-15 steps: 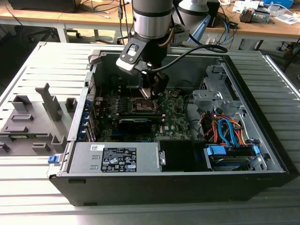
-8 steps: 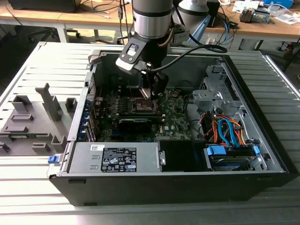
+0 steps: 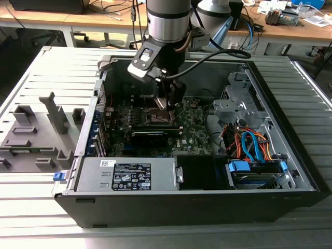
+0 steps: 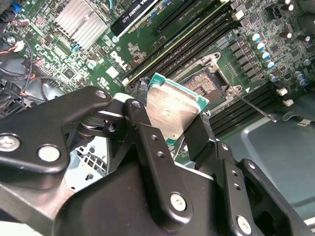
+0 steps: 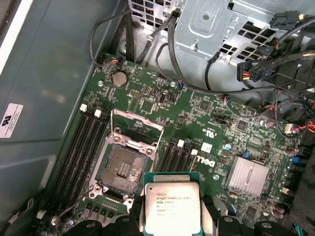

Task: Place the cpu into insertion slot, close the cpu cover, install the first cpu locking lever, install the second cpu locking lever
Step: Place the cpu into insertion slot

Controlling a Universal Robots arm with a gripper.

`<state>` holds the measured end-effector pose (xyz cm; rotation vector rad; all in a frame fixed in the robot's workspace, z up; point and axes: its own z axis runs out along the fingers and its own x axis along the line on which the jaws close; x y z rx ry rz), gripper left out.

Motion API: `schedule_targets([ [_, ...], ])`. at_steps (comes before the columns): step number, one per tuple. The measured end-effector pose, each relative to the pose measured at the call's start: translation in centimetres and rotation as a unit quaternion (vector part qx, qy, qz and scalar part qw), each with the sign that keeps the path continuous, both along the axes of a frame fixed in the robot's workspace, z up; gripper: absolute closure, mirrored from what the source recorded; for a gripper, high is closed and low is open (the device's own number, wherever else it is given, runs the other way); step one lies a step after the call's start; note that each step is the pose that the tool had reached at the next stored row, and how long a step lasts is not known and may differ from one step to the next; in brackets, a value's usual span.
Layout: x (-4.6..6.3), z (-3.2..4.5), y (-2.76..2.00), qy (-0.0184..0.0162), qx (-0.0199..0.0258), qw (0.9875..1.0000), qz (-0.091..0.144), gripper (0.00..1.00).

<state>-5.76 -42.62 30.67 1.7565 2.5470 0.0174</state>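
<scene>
**Chip pinched in hand, parked just beside the open socket**

Hand (image 4: 170, 129) is clamped on the chip (image 4: 172, 104) by two opposite edges, one black finger (image 4: 142, 123) on each side. Chip is held clear of the board. Its dull silver top faces the camera in both wrist views, with a green edge showing round it. In the first wrist view it sits just beside the socket (image 5: 123, 169), not over it and not in it.

Socket is bare, with a dark pin field in the middle and a thin metal rim. Cover (image 5: 137, 129) is flipped up on the side of the socket away from the chip, its cut-out centre open. In the second wrist view one thin lever (image 4: 253, 105) is swung out clear of the socket corner.

Black memory slots (image 5: 78, 147) run along both sides of the socket on the green board (image 5: 192, 113). Finned silver heatsink (image 5: 248, 177) sits further along the board, well apart from the socket.

Exterior view: arm (image 3: 166, 21) points down into the open computer case (image 3: 197, 205), which lies on its side on the slatted surface (image 3: 46, 72). Hand is low over the middle of the board. Grey plastic fixture (image 3: 36, 129) stands on the surface at the exterior view's left, outside the case. Orange and blue cables (image 3: 249, 145) are bunched inside the case at the exterior view's right
</scene>
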Motion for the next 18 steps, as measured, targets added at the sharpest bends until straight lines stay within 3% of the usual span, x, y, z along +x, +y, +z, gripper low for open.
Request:
schedule_targets([
  [18, 0.0, 0.0, 0.0, 0.0, -0.0026, 0.9999, -0.015, 0.46],
])
